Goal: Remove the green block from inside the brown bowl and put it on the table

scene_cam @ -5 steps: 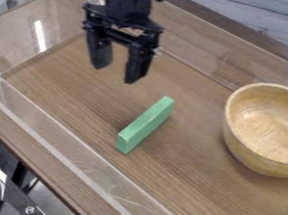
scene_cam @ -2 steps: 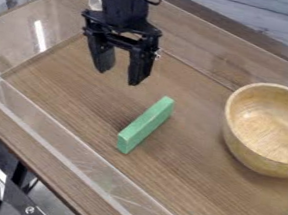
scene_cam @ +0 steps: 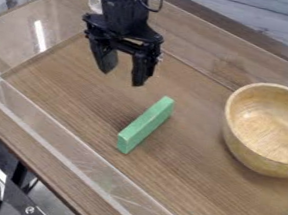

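Hanging above the table (scene_cam: pixel 69 89) at about eleven o'clock in the camera view: black gripper (scene_cam: pixel 122 69), pointed straight down, jaws spread wide. Nothing between the fingers (scene_cam: pixel 142 69), nothing touched; clear air under the tips, wood grain visible behind them.

Sitting at three o'clock, near the right edge of the view: brown bowl (scene_cam: pixel 252 145), round, thick-walled, pale and smooth inside. Holds nothing; only bare wood and a soft sheen on its inner floor. Upright on the tabletop, well apart from the gripper.

Lying flat on the tabletop near the centre, slightly toward six o'clock: green block (scene_cam: pixel 146 124). Outside the bowl, just to its nine o'clock side, not touching it. Long axis on a diagonal, one end toward one o'clock, the other toward seven o'clock. Upper end nearer the gripper, lower end nearer the front acrylic wall (scene_cam: pixel 47 146). Broad face up, thin side showing darker along the lower right edge.

Placed below and to the right of the open fingers, at roughly five o'clock from them, near but apart.
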Robot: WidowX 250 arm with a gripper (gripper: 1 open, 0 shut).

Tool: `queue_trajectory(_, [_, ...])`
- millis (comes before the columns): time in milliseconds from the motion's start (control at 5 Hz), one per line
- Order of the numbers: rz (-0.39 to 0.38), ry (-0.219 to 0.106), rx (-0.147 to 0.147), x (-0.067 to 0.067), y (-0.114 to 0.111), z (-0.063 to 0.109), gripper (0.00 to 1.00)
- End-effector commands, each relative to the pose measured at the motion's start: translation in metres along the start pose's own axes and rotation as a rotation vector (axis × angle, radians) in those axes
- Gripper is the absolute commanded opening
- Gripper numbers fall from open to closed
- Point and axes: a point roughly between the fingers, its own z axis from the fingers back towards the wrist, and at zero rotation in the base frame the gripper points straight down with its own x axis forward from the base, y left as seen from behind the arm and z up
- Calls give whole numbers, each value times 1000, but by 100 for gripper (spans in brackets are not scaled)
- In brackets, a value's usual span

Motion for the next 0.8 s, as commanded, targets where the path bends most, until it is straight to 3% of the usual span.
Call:
queue_trajectory(0, [-20, -55, 49, 9, -7, 20, 100])
queue_trajectory(200, [-36, -51, 82, 13, -13, 24, 100])
queue_trajectory(600, [-127, 15, 82, -4, -7, 17, 100])
